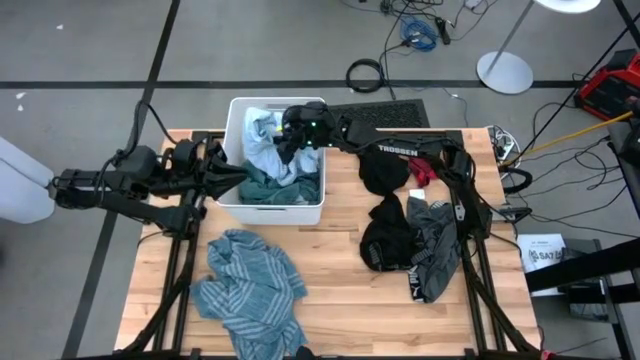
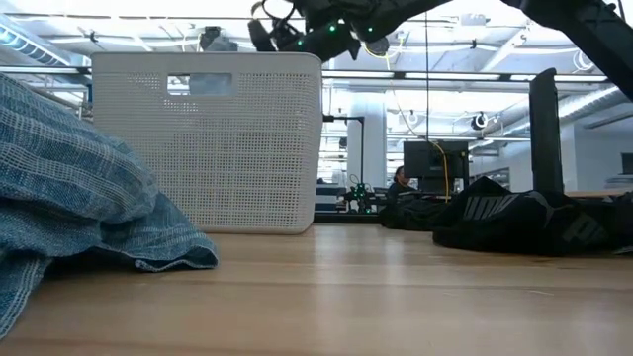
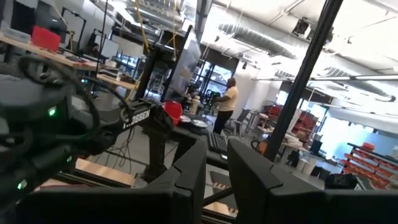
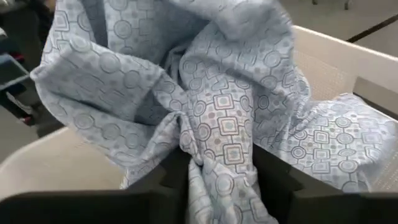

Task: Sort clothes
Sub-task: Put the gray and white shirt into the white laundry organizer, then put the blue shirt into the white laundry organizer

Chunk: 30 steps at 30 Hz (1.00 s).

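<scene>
Right gripper (image 4: pixel 217 177) over perforated white bin (image 1: pixel 232 190), fingers pinching soft, crumpled patterned light-blue cloth (image 4: pixel 211 106); left gripper (image 1: pixel 238 174) at bin edge, narrow.

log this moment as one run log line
right gripper: over white bin, patterned light blue garment between jaws | left gripper: beside bin, idle | striped teal garment: on table

Lt-blue geometric-print cloth (image 4: pixel 217 118) in white bin (image 1: pixel 232 150) — teal striped garment (image 1: pixel 245 285), black clothes (image 1: pixel 392 235) on wood table (image 1: pixel 340 300).
</scene>
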Available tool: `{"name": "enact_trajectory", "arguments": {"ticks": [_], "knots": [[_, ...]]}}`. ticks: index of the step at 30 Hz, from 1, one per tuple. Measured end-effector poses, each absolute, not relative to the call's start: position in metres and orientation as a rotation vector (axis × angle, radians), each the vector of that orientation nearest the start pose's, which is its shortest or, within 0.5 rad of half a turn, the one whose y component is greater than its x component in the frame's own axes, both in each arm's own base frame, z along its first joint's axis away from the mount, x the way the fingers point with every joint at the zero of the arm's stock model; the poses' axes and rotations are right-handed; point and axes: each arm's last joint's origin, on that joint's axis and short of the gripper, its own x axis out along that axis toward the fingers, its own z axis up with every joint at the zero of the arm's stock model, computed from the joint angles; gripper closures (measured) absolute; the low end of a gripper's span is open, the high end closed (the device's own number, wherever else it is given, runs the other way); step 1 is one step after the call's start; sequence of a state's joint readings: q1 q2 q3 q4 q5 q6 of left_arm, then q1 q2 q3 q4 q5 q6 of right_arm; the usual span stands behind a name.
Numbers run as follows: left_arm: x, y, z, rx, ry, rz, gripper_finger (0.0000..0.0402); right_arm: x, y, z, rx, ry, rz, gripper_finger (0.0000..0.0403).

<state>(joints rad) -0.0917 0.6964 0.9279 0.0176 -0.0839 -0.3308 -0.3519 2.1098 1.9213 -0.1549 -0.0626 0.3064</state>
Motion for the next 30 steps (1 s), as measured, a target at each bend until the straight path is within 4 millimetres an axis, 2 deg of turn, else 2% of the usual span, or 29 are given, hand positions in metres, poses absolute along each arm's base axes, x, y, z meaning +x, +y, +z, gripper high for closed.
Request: {"name": "enact_trajectory", "arguments": {"ticks": [13, 17, 21, 24, 27, 30], "knots": [[0.135, -0.01, 0.411, -0.381, -0.246, -0.053, 0.0327, 0.432, -0.191, 0.36, 0.391, 0.177, -0.402, 0.0121], [0.135, -0.01, 0.411, -0.381, -0.245, -0.053, 0.0327, 0.409, -0.19, 0.39, 0.563, 0.106, -0.427, 0.0105], [0.135, -0.01, 0.411, -0.381, -0.245, -0.053, 0.0327, 0.375, -0.173, 0.423, 0.777, 0.099, -0.446, 0.011], [0.136, -0.01, 0.411, -0.382, -0.245, -0.043, 0.0327, 0.346, -0.158, 0.442, 0.849, 0.156, -0.45, 0.0118], [0.139, -0.009, 0.409, -0.383, -0.232, -0.016, 0.0327, 0.317, -0.136, 0.459, 0.781, 0.237, -0.435, 0.0124], [0.146, -0.009, 0.404, -0.381, -0.183, 0.019, 0.0327, 0.291, -0.102, 0.474, 0.67, 0.322, -0.351, 0.0126]]}}
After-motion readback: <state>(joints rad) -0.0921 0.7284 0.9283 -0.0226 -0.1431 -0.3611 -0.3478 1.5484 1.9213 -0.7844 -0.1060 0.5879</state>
